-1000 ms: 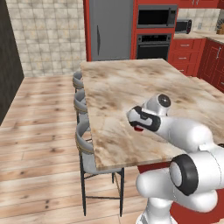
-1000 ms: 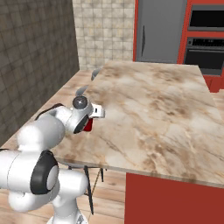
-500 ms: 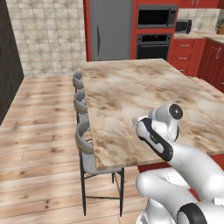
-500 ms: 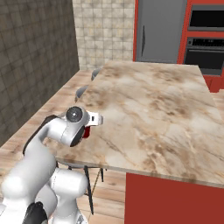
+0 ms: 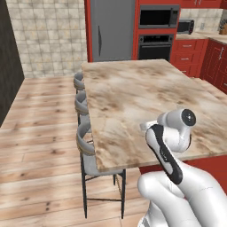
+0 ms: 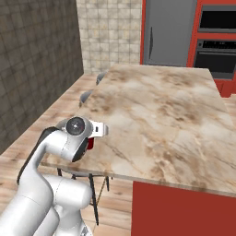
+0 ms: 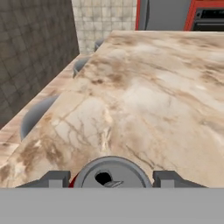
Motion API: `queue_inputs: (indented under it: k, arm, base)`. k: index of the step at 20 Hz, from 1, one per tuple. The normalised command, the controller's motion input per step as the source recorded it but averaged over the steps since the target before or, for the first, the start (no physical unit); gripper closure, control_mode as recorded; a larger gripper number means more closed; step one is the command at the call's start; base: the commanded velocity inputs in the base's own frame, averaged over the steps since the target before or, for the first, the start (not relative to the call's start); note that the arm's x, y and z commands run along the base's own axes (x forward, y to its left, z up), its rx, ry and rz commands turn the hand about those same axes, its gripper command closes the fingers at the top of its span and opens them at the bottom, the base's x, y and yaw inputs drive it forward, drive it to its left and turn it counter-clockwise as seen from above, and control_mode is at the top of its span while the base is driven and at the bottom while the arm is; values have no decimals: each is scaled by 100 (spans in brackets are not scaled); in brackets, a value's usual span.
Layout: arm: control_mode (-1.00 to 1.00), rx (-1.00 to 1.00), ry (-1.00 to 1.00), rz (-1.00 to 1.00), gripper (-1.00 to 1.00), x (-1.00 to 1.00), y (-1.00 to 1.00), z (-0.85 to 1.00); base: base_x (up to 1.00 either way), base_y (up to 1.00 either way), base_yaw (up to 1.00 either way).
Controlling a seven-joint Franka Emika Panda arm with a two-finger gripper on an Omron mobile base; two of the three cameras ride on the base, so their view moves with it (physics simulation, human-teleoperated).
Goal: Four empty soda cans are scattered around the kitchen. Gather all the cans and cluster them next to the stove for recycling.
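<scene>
Counter [image 6: 175, 120] of beige marble stretched toward the grey fridge [image 5: 111, 29] and black wall oven [image 5: 155, 44], three stools [image 5: 86, 146] tucked along its edge. Pincer [image 7: 111, 180] hung above the near corner, fingers [image 7: 54, 179] pinching a red soda can [image 7: 111, 175] from both sides. Can stood upright, silvery top with its pull-tab facing the hand camera; no lettering could be read.

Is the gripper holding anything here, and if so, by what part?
Yes: a red soda can sits between the gripper's two fingertips, gripped on its sides just below the silvery top.
</scene>
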Motion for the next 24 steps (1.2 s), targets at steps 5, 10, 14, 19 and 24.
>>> queue_inputs:
  k: [5, 10, 14, 19, 24]
  arm:
    - [100, 0, 0, 0, 100, 0, 0, 0]
    - [100, 0, 0, 0, 100, 0, 0, 0]
    - [100, 0, 0, 0, 100, 0, 0, 0]
    - [100, 0, 0, 0, 100, 0, 0, 0]
    - [100, 0, 0, 0, 100, 0, 0, 0]
  base:
    - [-63, -12, 0]
    - [-48, -12, 0]
    - [-15, -39, 0]
    - [-16, -69, 0]
    - [-17, -77, 0]
